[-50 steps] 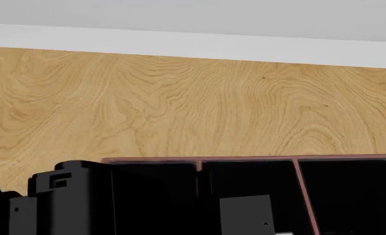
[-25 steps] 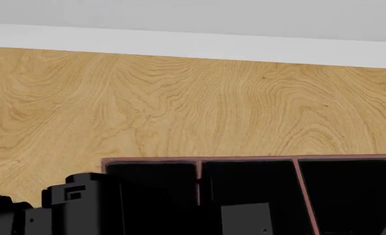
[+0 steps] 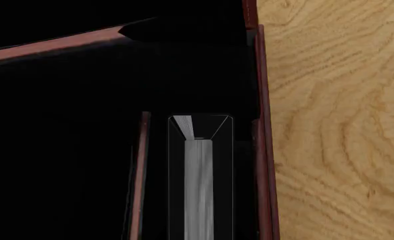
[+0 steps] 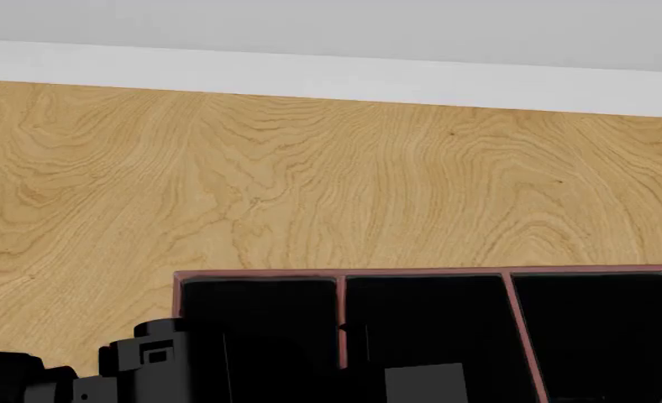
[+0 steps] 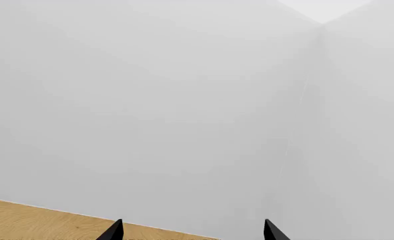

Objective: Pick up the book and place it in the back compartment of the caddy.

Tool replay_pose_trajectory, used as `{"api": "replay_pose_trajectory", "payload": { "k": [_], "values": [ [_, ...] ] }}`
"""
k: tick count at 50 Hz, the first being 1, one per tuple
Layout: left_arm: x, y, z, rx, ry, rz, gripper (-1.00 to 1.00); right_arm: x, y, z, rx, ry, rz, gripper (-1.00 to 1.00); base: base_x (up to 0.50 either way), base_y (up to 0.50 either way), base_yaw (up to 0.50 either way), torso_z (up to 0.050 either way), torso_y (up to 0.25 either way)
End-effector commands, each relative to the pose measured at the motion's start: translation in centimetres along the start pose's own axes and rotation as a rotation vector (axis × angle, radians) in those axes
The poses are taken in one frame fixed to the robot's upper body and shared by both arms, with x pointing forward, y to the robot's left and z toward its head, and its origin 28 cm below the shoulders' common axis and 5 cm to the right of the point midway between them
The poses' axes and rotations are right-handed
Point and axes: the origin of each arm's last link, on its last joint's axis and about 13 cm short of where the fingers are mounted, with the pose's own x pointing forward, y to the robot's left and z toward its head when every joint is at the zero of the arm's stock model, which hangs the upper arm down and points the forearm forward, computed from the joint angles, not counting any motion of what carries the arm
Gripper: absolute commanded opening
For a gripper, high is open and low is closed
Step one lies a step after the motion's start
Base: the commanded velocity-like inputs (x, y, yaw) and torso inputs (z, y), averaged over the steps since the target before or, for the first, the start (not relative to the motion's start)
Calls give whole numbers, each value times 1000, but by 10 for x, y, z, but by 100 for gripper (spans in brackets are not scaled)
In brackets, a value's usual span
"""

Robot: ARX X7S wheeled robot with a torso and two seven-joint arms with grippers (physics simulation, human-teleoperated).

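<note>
The large rectangular black tray caddy with thin reddish-brown rim and dividers [image 4: 427, 273] sits on the light wooden bench [image 4: 331, 185], at its near edge. The thick black-covered book with grey page edges [image 3: 199, 185] stands on edge inside a narrow caddy cell, between a divider and the outer rim, beside bare bench.

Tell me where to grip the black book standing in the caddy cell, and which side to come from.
Pinch the thick black book with grey-white page edges across its two covers, near the exposed page edge, coming in through the cell's open top. It seems to stand on edge in a narrow cell. The reddish-brown divider and black caddy's reddish-brown rim flank its covers closely, so sideways approaches look blocked.
</note>
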Motion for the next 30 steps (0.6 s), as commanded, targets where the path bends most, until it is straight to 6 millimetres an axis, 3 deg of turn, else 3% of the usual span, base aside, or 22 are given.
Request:
{"api": "replay_pose_trajectory", "payload": {
  "k": [1,15,16,30],
  "values": [
    [7,3,-1,-11,-11,40,-100,-1,0,-1,-2,8,1,100,0,0,0,0,0],
    [11,2,-4,-18,-9,44,-100,-1,-1,-3,1,6,3,100,0,0,0,0,1],
    [11,2,-4,-10,-9,45,100,-1,-1,-3,-1,7,2,100,0,0,0,0,0],
    [10,3,-3,-14,-8,49,100,-3,-1,-2,0,8,1,100,0,0,0,0,0]
  ]
}}
